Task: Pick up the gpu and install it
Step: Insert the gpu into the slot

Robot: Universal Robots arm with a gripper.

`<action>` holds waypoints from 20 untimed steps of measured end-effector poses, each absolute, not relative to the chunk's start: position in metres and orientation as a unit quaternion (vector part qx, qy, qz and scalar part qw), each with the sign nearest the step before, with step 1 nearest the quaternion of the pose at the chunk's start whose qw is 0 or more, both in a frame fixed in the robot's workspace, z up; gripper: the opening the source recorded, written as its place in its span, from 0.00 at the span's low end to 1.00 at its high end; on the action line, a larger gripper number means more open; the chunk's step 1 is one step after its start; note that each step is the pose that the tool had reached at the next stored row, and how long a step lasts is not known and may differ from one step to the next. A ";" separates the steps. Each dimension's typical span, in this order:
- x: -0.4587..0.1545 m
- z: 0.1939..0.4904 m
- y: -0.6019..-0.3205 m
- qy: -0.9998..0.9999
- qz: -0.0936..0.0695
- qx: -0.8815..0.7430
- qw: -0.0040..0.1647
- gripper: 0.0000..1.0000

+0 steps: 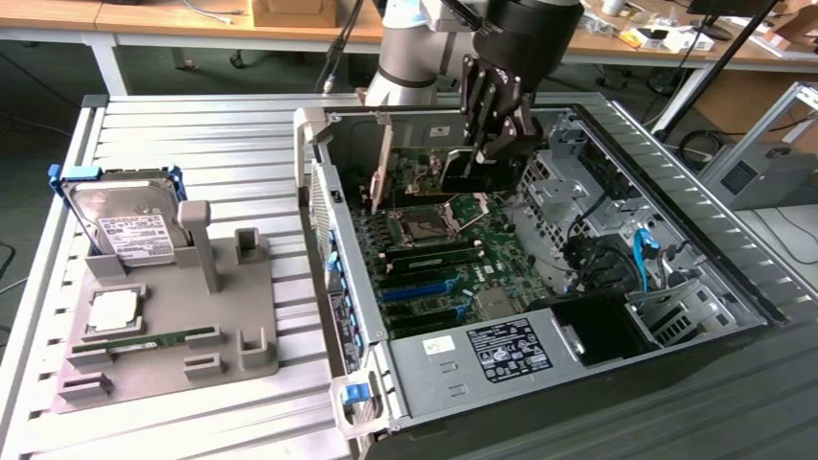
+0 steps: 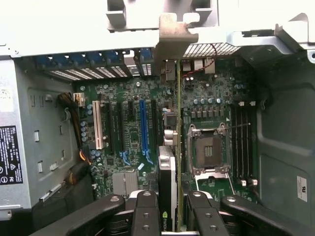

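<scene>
The claw point(image 2: 172, 204) is black. The gpu point(image 2: 166, 172) is black and grey with a thin green edge. The case point(image 1: 320, 182) is silver-grey. Inside the case, the motherboard point(image 1: 442, 259) is green, with a blue slot point(image 2: 143, 125) and a white slot point(image 2: 96, 125). Outside the case, the desk point(image 1: 192, 134) is white with straight ridges.

UR arm point(image 1: 406, 67): pale grey body, black front end.
Grey section is a smooth round tube with rounded joint caps. Wrist housing point(image 1: 531, 29) is a glossy black cylinder. Tool point(image 1: 492, 151) is matt black, with flat linkage-bar fingers point(image 2: 146, 216) and round pivot pins point(image 2: 145, 194).
</scene>
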State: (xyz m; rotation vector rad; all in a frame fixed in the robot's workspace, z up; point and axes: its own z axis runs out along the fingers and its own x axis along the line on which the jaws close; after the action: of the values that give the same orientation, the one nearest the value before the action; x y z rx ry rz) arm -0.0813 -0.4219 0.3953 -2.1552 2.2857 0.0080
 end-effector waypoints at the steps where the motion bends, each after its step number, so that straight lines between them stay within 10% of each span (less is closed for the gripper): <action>1: -0.081 0.394 -0.422 0.727 0.002 -0.687 0.001 0.27; 20: -0.081 0.376 -0.422 0.722 -0.001 -0.692 0.004 0.27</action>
State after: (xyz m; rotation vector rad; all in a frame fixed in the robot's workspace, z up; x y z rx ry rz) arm -0.0815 -0.4220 0.3759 -2.1678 2.2637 -0.0031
